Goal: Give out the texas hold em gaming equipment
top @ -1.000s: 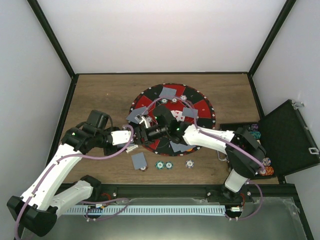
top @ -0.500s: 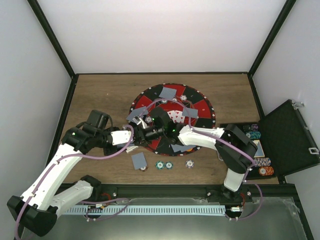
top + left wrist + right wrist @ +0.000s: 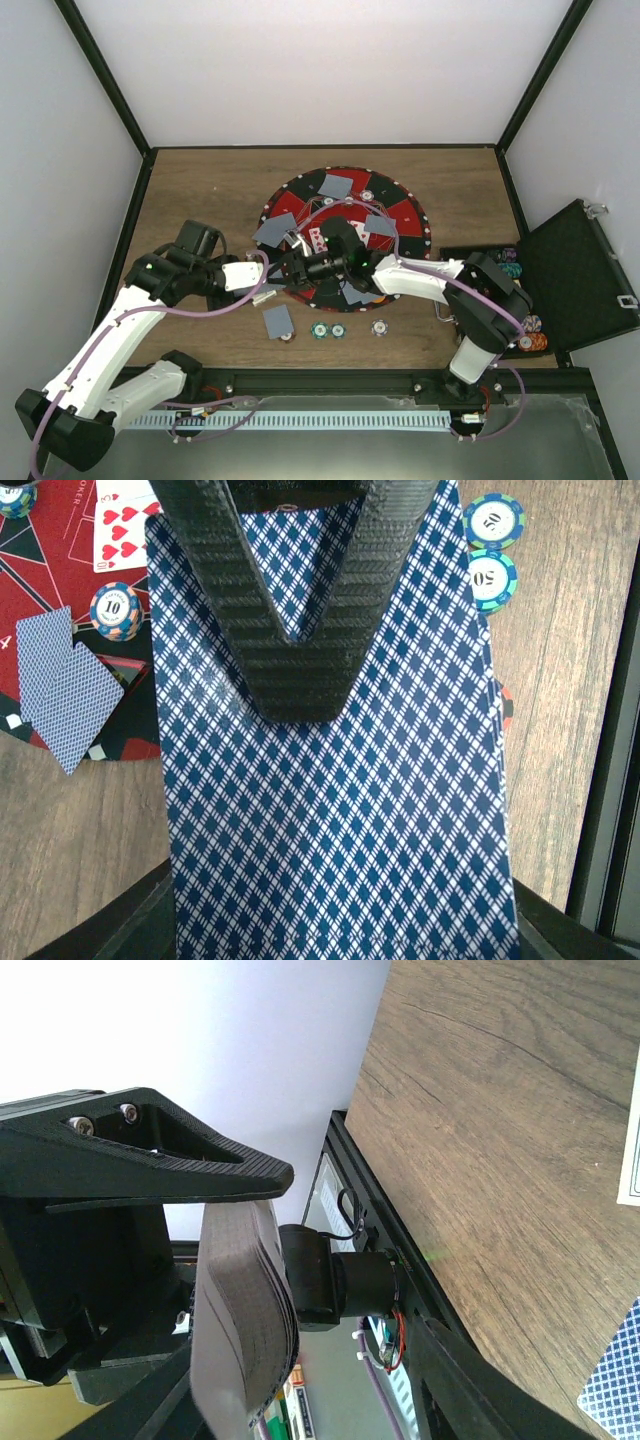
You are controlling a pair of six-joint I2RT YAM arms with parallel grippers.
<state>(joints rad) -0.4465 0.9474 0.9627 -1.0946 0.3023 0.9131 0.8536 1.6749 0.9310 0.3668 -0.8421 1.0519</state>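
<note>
My left gripper [image 3: 268, 283] is shut on a deck of blue-backed cards [image 3: 264, 295] at the mat's near left edge. In the left wrist view the deck [image 3: 340, 830] fills the frame under my ribbed finger [image 3: 295, 670]. My right gripper [image 3: 292, 268] is open and points at the deck. In the right wrist view the deck's edge [image 3: 245, 1320] stands between my spread jaws, nearer the left one. Dealt cards [image 3: 338, 185] lie face down on the round red-and-black mat [image 3: 405, 215]. Teal chips [image 3: 328, 330] and a pale chip [image 3: 380, 327] sit on the table.
The open black case [image 3: 580, 275] with stacked chips [image 3: 535, 340] stands at the right edge. A face-down card [image 3: 278, 320] lies on the wood near the teal chips. A "10" chip [image 3: 115, 608], two cards [image 3: 65, 685] and a hearts card [image 3: 125, 525] lie on the mat.
My right wrist has shifted a little right and toward the near side, with its fingers still at the deck. The left arm has held still with the deck.
</note>
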